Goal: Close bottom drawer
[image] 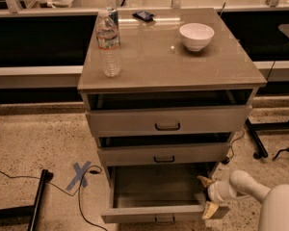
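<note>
The bottom drawer (156,213) is pulled far out of the grey-beige cabinet, its inside empty and its small dark loop handle (164,220) at the lower edge of the view. My gripper (208,195) is at the drawer's front right corner, on a white arm coming in from the lower right. One yellowish finger (211,210) lies against the front panel's right end, the other (203,180) sits just behind it over the drawer's right side. The middle drawer (164,154) and top drawer (167,121) stand slightly open.
On the cabinet top (149,57) stand a water bottle (108,43), a white bowl (196,36) and a small dark object (144,15). Cables and blue tape cross (80,174) lie on the floor at left. A black chair base (258,143) stands at right.
</note>
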Motion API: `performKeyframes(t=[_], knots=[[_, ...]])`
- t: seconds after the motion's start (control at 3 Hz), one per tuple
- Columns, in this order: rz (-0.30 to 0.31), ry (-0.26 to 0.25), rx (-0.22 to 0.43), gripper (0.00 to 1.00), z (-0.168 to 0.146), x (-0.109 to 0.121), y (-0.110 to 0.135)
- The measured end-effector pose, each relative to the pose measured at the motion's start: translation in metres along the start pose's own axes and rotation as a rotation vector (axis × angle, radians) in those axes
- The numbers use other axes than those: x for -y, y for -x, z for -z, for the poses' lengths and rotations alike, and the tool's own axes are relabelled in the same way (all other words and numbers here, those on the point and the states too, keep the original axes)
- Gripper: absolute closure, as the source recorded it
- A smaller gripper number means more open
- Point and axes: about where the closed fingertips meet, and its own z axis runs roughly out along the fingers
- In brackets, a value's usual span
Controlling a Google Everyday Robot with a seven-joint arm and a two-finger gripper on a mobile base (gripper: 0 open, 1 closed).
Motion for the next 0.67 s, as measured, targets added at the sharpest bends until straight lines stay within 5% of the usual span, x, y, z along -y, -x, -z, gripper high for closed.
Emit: performKeyframes(t=[0.67], knots=[[0.029,-0.018,-0.010,0.23,-0.0087,0.0025,-0.0003]])
